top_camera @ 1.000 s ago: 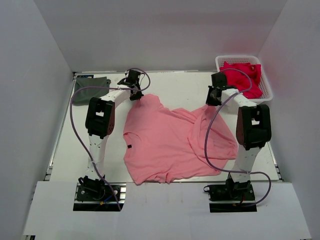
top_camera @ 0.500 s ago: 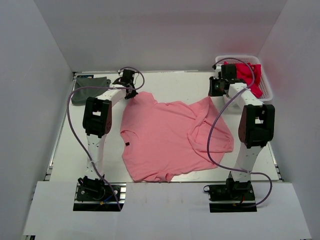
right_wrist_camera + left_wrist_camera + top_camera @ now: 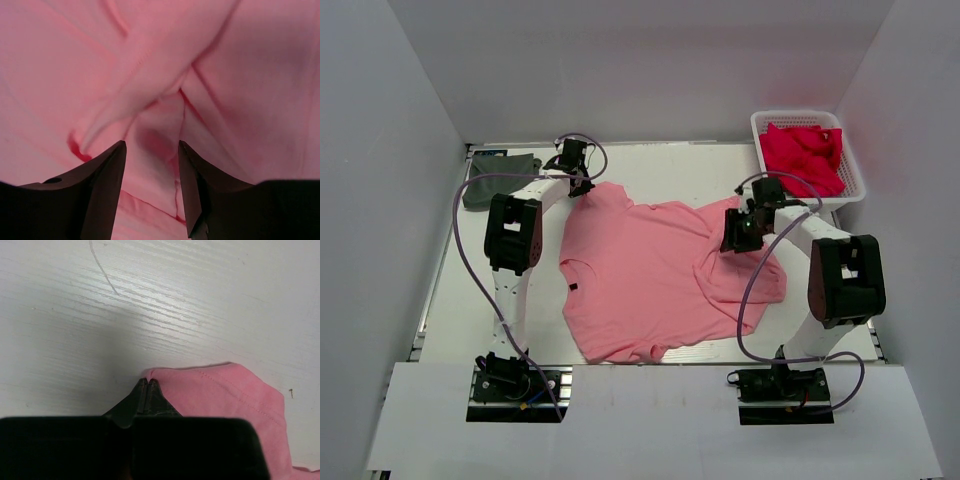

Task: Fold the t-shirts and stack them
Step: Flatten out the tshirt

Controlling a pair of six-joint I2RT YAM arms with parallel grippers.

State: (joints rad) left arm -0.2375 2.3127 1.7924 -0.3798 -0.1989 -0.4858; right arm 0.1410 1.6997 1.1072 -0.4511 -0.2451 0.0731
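Observation:
A large salmon-pink t-shirt (image 3: 650, 275) lies spread on the white table, its right side rumpled in folds. My left gripper (image 3: 582, 187) is shut on the tip of the shirt's far left sleeve (image 3: 215, 390), low at the table top. My right gripper (image 3: 738, 232) hovers over the shirt's crumpled right part (image 3: 160, 100) with its jaws open and only loose folds below them. A dark grey t-shirt (image 3: 498, 178) lies folded at the far left corner.
A white basket (image 3: 854, 172) holding red cloth (image 3: 804, 155) stands at the far right. White walls close in the table on three sides. Each arm trails a purple cable over the table.
My right gripper has opened, let go of the pink shirt and swung back from the basket side to above the shirt's right folds. The left gripper kept its grip, drawing the sleeve slightly outward.

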